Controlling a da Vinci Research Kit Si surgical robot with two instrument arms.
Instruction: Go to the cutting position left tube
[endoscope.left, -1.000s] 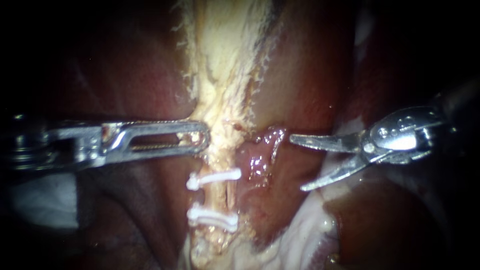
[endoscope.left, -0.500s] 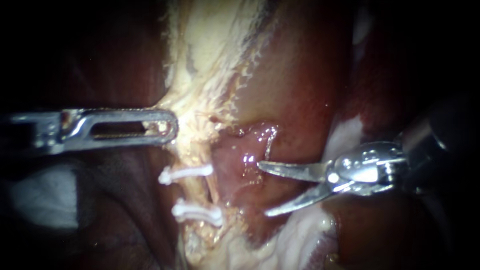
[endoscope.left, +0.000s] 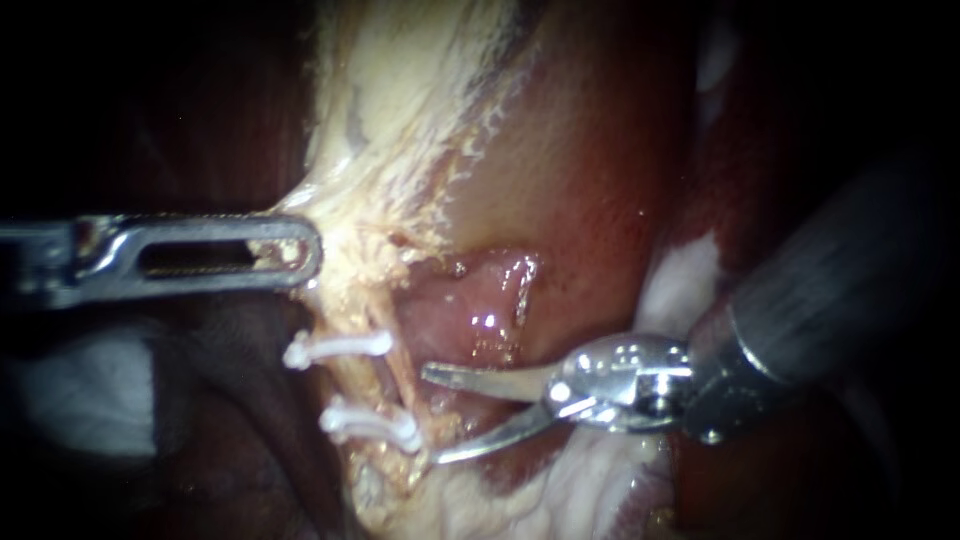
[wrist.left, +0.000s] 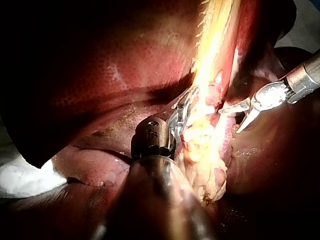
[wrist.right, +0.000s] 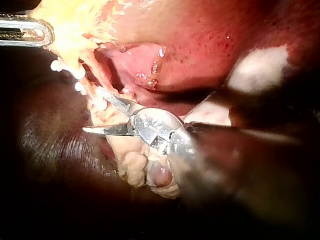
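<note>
Two curved blades make up the hand of the right instrument (endoscope.left: 430, 415), which comes in nearest from the right. They stand apart with a clear gap and hold nothing. The upper blade's tip lies just beside the tube (endoscope.left: 372, 385), level with the stretch between the two white clips. The lower blade's tip sits below the lower clip (endoscope.left: 370, 425), near its end. The right wrist view shows the same spread, with the upper tip against the pale strand and the lower tip out past its left edge.

The tube runs as a thin pale strand down the middle of the endoscope view. The upper clip (endoscope.left: 338, 347) and the lower clip cross it, a short bare stretch between them. A wet pink patch (endoscope.left: 480, 300) lies just to its right, above the blades.

Farther up, the left instrument (endoscope.left: 300, 255) reaches in from the left. Its slotted hand is closed on the pale tissue (endoscope.left: 400, 120) above the upper clip and holds it taut. Dark red liver (wrist.left: 125, 60) lies behind.
</note>
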